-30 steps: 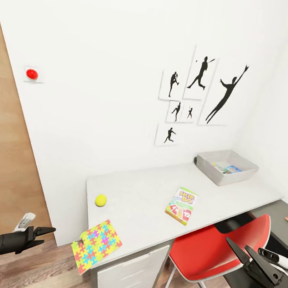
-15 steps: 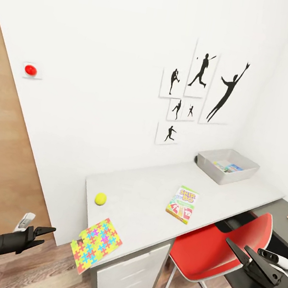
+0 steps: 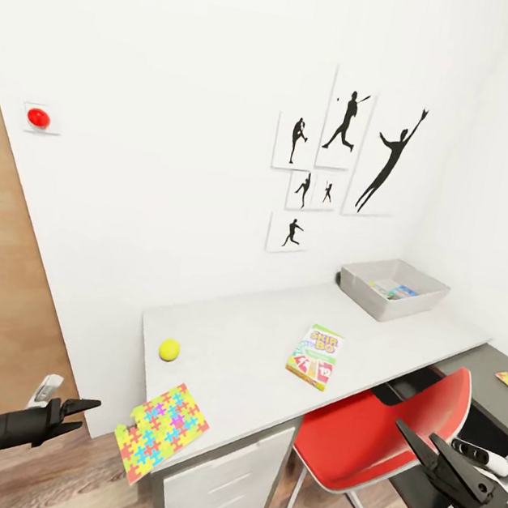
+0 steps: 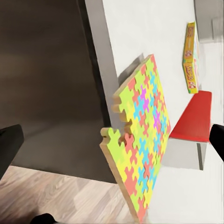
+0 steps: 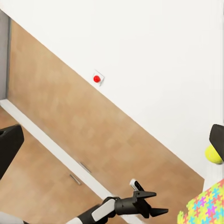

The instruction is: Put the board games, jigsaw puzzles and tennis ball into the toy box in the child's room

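Looked thin, stiff and light, the puzzle (image 3: 159,433) at lower left, best pinched by its overhanging edge; both grippers (image 3: 80,409) (image 3: 419,446) open, empty.

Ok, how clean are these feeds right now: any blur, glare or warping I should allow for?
Head view: even flat light, soft shadows, no glare; wide-angle stretch leans the door edge and the posters. Left wrist view: the jigsaw puzzle is near and softly blurred, its edge steeply foreshortened. Right wrist view: soft overall, the tennis ball is cut off by a dark pincer finger at the frame edge.
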Tool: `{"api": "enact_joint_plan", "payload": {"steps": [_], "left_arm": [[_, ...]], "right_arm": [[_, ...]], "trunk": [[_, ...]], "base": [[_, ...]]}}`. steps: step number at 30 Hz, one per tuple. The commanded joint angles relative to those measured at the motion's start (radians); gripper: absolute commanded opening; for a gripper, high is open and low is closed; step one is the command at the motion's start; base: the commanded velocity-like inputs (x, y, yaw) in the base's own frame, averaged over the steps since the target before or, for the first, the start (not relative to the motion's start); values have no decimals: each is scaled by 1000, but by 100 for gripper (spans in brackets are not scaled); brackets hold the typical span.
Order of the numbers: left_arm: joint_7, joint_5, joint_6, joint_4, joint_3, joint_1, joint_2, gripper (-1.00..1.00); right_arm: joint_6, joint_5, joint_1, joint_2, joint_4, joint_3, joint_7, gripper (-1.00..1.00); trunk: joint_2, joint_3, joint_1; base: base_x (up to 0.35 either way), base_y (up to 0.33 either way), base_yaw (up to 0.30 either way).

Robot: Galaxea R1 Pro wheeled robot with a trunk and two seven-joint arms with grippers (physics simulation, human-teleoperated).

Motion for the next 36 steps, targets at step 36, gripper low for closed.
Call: {"api": "enact_joint_plan", "payload": {"steps": [36], "left_arm": [[-25,-4,4,-1,0,-1,-7,100]], "right_arm": [[5,1,0,0,-1,2,-2,100]], "trunk": [[-1,8,0]], "base": [[-42,0,-34]]}}
